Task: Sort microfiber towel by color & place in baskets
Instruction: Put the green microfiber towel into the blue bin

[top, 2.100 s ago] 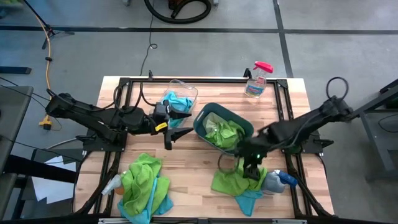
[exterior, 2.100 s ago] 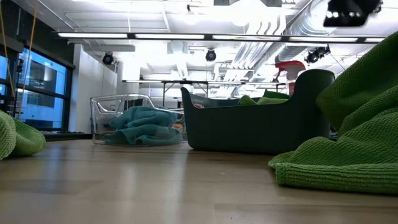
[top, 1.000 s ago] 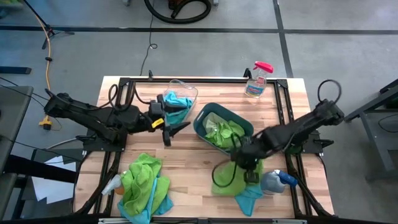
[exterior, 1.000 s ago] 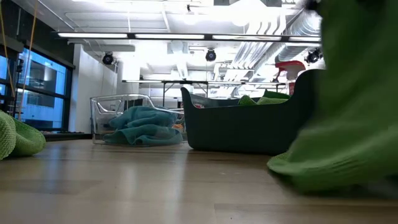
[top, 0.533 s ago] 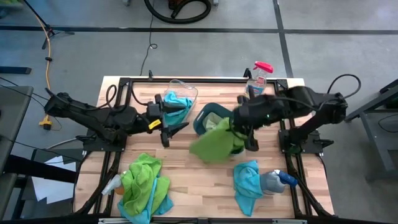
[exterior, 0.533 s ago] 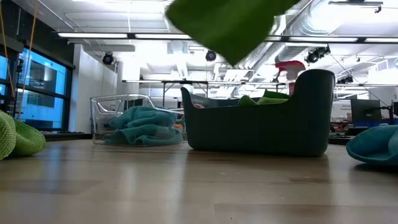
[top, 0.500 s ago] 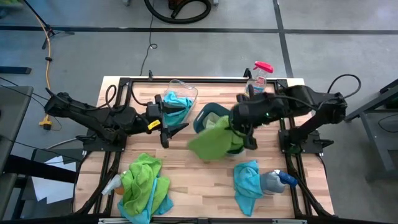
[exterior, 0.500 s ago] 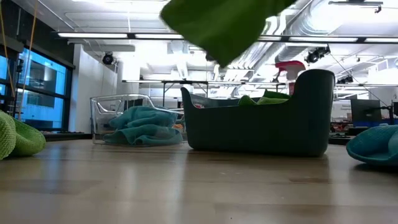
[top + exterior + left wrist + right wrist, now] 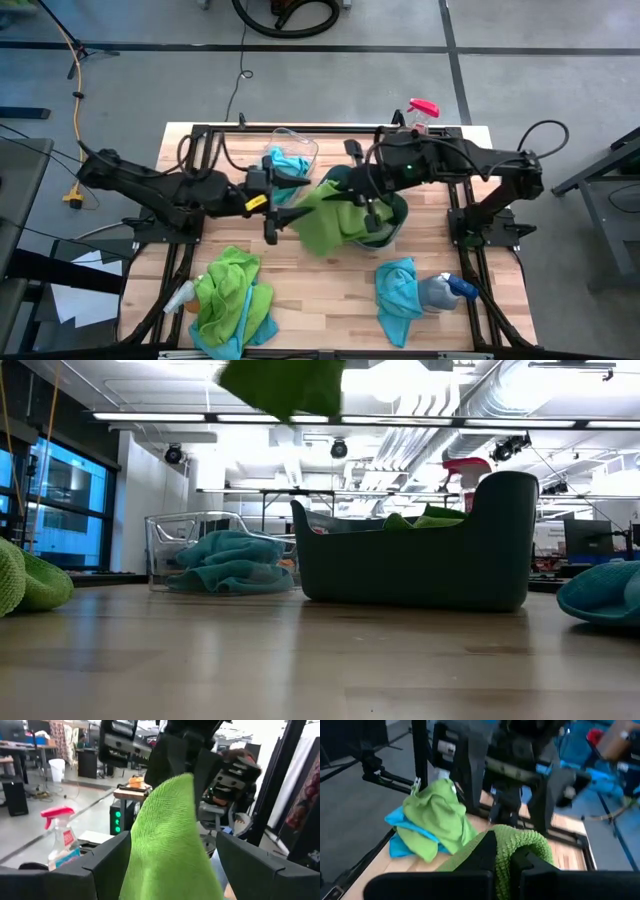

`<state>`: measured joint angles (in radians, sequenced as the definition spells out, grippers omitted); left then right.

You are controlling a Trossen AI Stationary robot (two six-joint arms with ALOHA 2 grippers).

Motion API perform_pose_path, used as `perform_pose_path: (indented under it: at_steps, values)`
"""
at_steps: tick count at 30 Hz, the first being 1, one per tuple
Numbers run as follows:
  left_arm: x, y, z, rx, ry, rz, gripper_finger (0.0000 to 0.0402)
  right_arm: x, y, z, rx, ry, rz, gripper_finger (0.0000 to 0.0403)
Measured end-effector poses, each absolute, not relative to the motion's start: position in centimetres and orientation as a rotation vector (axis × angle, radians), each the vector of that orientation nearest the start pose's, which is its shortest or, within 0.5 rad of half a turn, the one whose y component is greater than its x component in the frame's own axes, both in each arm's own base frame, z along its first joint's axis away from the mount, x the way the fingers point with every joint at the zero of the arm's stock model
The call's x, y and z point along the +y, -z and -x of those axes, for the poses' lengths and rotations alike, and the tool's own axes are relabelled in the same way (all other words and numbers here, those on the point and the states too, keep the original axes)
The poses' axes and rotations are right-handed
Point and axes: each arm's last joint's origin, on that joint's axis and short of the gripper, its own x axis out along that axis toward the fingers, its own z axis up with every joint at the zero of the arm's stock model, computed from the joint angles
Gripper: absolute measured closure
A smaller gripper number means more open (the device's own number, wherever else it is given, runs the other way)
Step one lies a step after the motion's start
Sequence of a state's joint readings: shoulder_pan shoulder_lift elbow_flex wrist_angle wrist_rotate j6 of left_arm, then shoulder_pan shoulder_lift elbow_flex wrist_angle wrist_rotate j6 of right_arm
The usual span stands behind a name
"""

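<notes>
Nearest you, at the desk's front edge, lie a green-and-blue towel pile (image 9: 232,300) and a blue towel (image 9: 400,290). Mid-desk, your right gripper (image 9: 360,197) is clamped on a lime towel (image 9: 325,222), hanging lengthwise over the dark basket (image 9: 392,225) (left rim side). Your left gripper (image 9: 290,200) waits beside it, fingers apart. Farther back sits the clear basket (image 9: 290,150).

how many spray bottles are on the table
3: pink-top bottle at the far right corner, blue-top bottle beside the blue towel near right, and another bottle partly under the towel pile near left. More may be hidden.
</notes>
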<state>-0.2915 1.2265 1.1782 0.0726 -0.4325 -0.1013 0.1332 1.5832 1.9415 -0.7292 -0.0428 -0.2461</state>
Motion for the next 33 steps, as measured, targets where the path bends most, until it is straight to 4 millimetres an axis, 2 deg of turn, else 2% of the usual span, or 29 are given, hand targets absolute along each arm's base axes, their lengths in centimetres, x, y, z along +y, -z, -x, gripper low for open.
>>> perform_pose_path:
  at_steps: [13, 19, 22, 24, 27, 28, 33]
  values:
    - [-6.4, -36.9, -30.5, 0.094, -0.033, 0.149, 0.0122, 4.4, -48.5, -32.5, 0.219, -0.232, 0.348, 0.0403]
    - [-6.4, -36.6, -31.0, 0.089, -0.031, 0.143, 0.0135, 4.4, -48.4, -32.5, 0.233, -0.234, 0.346, 0.0403]
    - [-6.3, -36.8, -30.8, 0.074, -0.058, 0.117, 0.0187, 4.4, -48.3, -32.5, 0.235, -0.234, 0.345, 0.0403]
    - [-6.2, -37.0, -30.6, 0.076, -0.077, 0.114, 0.025, 4.4, -48.3, -32.5, 0.234, -0.234, 0.345, 0.0403]
    - [-5.8, -37.1, -30.1, 0.097, -0.086, 0.088, 0.0363, 4.4, -48.3, -32.5, 0.238, -0.234, 0.337, 0.0397]
    - [-5.7, -37.1, -29.9, 0.109, -0.091, 0.082, 0.0381, 4.4, -48.3, -32.5, 0.241, -0.232, 0.327, 0.0391]
    - [-4.9, -37.2, -28.3, 0.199, -0.174, 0.056, 0.0397, 4.1, -48.0, -32.3, 0.297, -0.135, 0.265, 0.0326]
